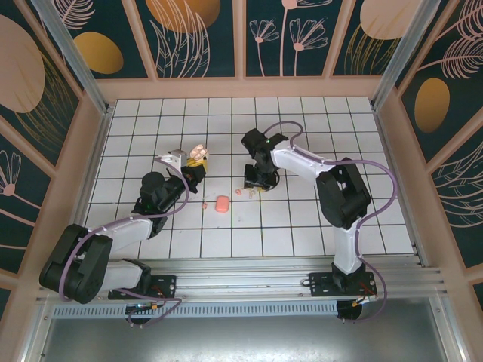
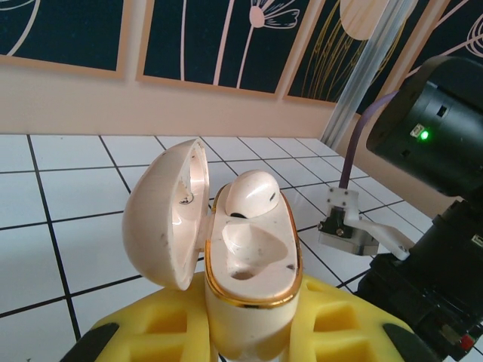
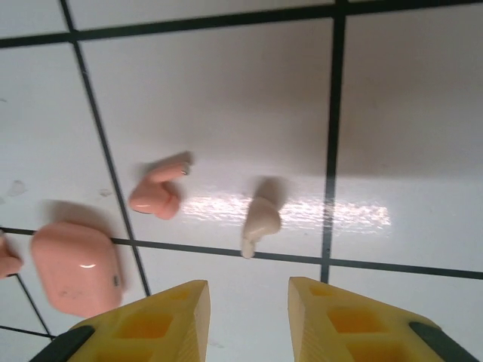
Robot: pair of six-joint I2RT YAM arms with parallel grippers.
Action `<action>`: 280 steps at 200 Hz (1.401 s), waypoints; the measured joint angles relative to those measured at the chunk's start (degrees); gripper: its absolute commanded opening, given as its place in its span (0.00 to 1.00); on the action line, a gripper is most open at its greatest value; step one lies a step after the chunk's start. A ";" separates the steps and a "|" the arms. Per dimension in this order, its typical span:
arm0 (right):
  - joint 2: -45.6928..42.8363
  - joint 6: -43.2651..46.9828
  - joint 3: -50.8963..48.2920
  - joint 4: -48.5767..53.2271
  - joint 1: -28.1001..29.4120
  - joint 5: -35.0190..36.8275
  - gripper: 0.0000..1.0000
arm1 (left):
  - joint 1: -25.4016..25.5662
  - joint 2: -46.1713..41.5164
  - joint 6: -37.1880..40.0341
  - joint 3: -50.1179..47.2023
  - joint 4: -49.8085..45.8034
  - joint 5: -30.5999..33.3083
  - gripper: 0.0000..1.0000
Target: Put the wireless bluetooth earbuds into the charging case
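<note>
On the white tiled table (image 1: 302, 226), the left gripper (image 1: 192, 167) is squeezed tight on the open charging case (image 2: 253, 256). The right gripper (image 3: 249, 317), jaws apart, hangs over a pale earbud (image 3: 260, 220).

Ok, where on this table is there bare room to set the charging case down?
Free: the tile rows along the back wall; the tiles right of the right arm; the near rows below the salmon-pink box. Crowded: mid-table, where the box and earbuds lie by the right gripper.

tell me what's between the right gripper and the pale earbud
Only bare tile and one dark grout line separate the right gripper from the pale earbud, in the right wrist view.
</note>
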State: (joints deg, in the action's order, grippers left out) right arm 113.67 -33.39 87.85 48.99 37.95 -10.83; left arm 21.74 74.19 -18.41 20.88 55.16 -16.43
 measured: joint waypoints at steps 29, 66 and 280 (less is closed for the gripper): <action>1.66 0.00 1.79 -0.35 -0.13 -1.05 0.32 | 0.00 -0.04 0.28 0.00 -0.33 0.00 0.16; 4.55 0.00 1.79 -0.44 -0.59 -1.51 0.31 | 0.00 -0.04 0.33 0.00 -0.61 0.00 0.16; 6.69 0.00 -0.79 -3.87 -1.73 -2.54 0.21 | 0.00 0.74 0.68 0.74 -1.46 -0.48 0.15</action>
State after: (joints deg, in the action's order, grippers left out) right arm 120.36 -33.39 87.07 45.12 36.23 -13.37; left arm 21.74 74.94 -17.74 21.63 53.69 -16.91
